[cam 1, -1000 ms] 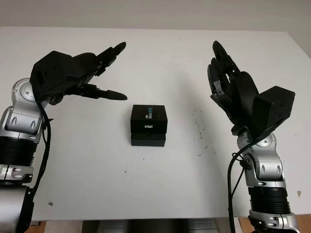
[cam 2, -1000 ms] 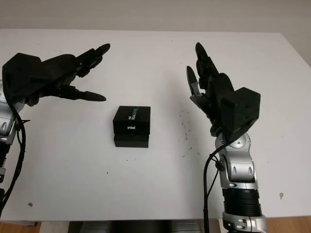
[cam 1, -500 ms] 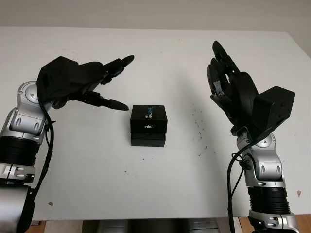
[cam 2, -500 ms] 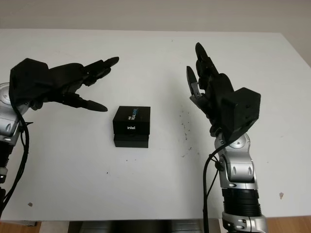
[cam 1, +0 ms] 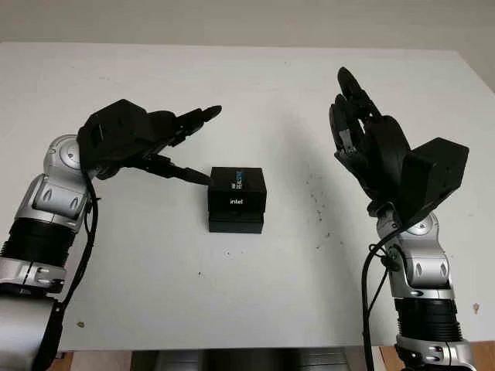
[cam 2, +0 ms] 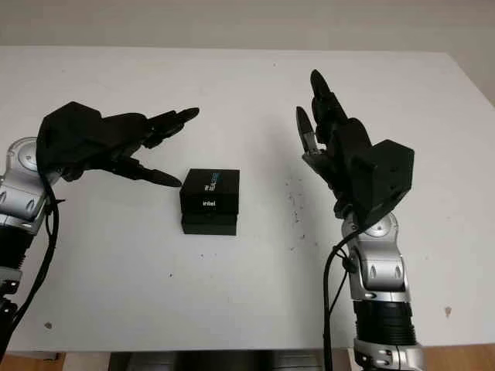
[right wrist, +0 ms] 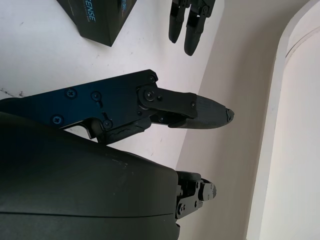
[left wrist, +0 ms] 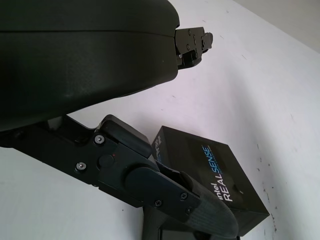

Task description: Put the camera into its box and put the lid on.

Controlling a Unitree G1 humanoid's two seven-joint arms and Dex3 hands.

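Note:
A black Intel RealSense camera box [cam 1: 237, 199] sits at the table's middle, its lid [cam 1: 237, 188] on top of the base [cam 1: 236, 225] and slightly offset from it. No camera is visible outside the box. My left hand [cam 1: 203, 145] is open just left of the box, thumb tip close to the lid's rear left corner, upper fingers reaching above and behind it. In the left wrist view the thumb [left wrist: 175, 195] crosses in front of the box [left wrist: 215, 180]. Well to the right of the box, my right hand [cam 1: 348, 116] is raised and open, palm facing it.
The white table [cam 1: 232, 309] carries a few dark specks [cam 1: 317, 209] between the box and the right arm. Its far edge meets a pale wall. The right wrist view catches a corner of the box [right wrist: 95, 15] and the left hand's fingertips [right wrist: 192, 20].
My left hand has moved right and down toward the box, its thumb tip now near the lid's corner. The right hand and the box have not moved.

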